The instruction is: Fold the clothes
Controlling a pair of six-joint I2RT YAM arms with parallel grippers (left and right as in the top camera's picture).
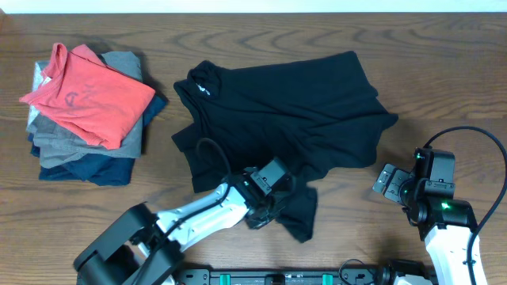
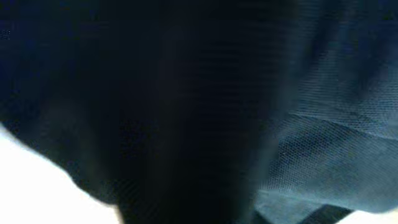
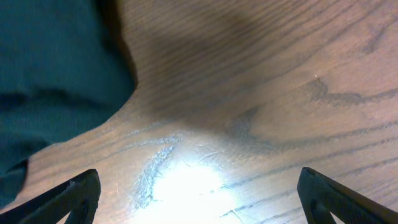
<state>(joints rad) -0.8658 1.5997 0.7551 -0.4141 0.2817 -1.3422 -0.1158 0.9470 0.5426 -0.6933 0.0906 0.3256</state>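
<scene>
At six o'clock on the bench (image 1: 444, 71) my left jaws clamp the black shirt (image 1: 293, 103); my right jaws, at four o'clock, stand apart.

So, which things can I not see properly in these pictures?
Left gripper fingertips: overhead, buried in black shirt folds; left wrist view is only blurred dark fabric.
Folded garments: overhead, mostly covered by coral shirt.
Coral shirt's emblem: overhead, too small to read.
</scene>
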